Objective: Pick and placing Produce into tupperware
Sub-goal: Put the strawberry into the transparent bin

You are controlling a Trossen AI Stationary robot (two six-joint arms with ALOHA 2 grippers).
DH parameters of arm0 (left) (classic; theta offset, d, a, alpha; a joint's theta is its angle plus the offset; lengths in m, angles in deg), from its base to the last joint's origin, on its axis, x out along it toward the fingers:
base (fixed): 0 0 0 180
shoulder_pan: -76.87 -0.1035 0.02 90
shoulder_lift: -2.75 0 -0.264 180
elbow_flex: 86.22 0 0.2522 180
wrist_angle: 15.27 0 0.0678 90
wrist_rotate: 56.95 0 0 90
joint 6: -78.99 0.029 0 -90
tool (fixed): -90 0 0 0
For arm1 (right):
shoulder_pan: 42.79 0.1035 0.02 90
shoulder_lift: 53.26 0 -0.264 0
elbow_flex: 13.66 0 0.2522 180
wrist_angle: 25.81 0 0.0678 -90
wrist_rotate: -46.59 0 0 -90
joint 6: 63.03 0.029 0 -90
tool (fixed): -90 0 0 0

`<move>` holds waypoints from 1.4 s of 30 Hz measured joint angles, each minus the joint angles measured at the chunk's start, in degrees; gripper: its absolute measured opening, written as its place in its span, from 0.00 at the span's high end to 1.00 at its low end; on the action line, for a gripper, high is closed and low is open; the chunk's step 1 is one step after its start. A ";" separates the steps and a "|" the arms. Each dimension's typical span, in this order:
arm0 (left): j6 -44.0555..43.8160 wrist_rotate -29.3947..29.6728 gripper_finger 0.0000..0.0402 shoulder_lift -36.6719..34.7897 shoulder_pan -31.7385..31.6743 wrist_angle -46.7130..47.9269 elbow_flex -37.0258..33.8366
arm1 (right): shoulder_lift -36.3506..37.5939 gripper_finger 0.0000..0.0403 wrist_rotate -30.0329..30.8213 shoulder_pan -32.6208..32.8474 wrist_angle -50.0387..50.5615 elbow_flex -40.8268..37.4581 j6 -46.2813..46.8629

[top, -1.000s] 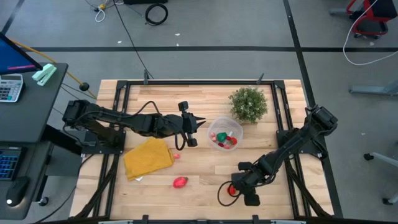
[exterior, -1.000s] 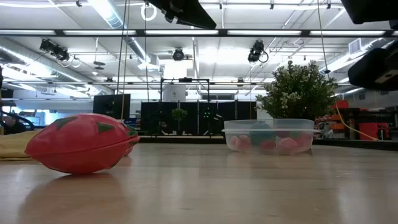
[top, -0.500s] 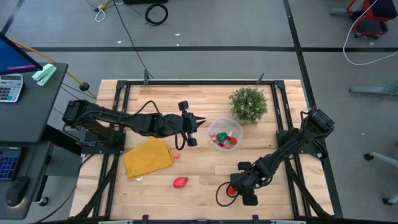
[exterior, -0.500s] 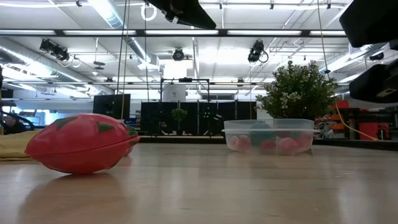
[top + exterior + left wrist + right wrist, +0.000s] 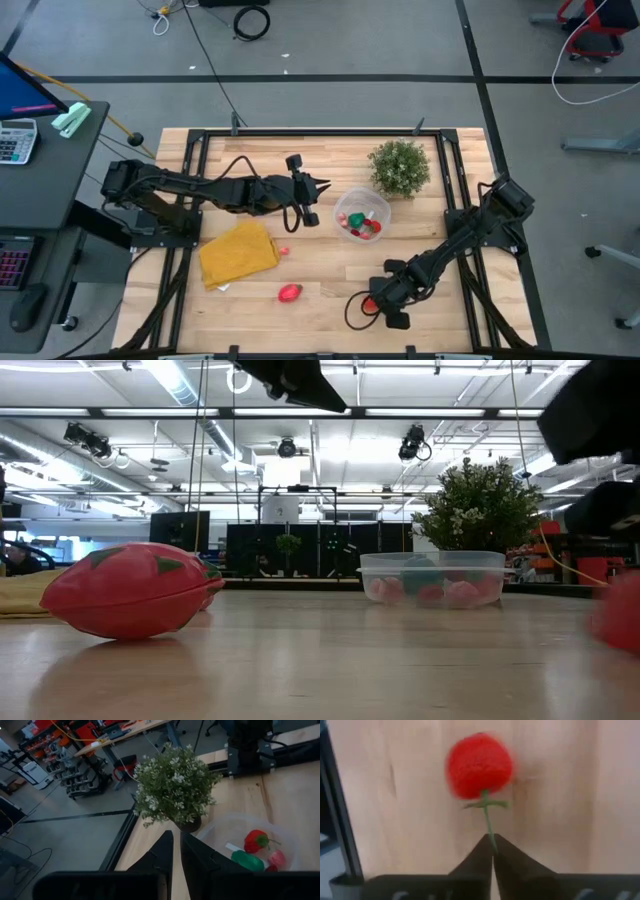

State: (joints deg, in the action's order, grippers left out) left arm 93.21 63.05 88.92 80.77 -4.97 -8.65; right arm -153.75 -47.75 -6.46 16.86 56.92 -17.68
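The tupperware (image 5: pixel 362 213) is a round clear bowl left of the potted plant, with red, pink and green produce (image 5: pixel 256 840) inside. A large red strawberry (image 5: pixel 290 292) lies on the wood near the table's near edge, and a tiny pink piece (image 5: pixel 284 251) lies beside the yellow cloth. My left gripper (image 5: pixel 316 188) hovers shut just left of the tupperware, holding nothing. My right gripper (image 5: pixel 376 303) is near the near edge, right of centre, shut on a red strawberry (image 5: pixel 479 766) with a thin green stem. My right gripper pinches the strawberry's thin green stem (image 5: pixel 490 832) at its free end between the two fingertips (image 5: pixel 481 854). The red body (image 5: pixel 371 303) sticks out beyond the fingers over the wood. The fingers come from the table's right, along the stem. Whether the fruit is clear of the table cannot be told.
A bushy potted plant (image 5: pixel 399 167) stands close to the tupperware's far right side. A folded yellow cloth (image 5: pixel 238 252) lies left of centre. A black cable loop (image 5: pixel 352 310) lies by my right gripper. Black rails frame the table's sides.
My right gripper has lowered a little toward the table with the strawberry, which now shows blurred at the low view's right edge. My left gripper has shifted slightly toward the far edge. The other produce has stayed still.
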 joint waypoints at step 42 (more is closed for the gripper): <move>4.50 0.00 0.95 -0.04 0.02 -2.56 0.00 | 12.82 1.00 33.77 -21.02 12.99 0.02 -13.55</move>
State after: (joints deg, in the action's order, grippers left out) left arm 97.70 63.05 88.88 80.79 -7.53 -8.65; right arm -140.94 -13.98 -27.47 29.85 56.94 -31.23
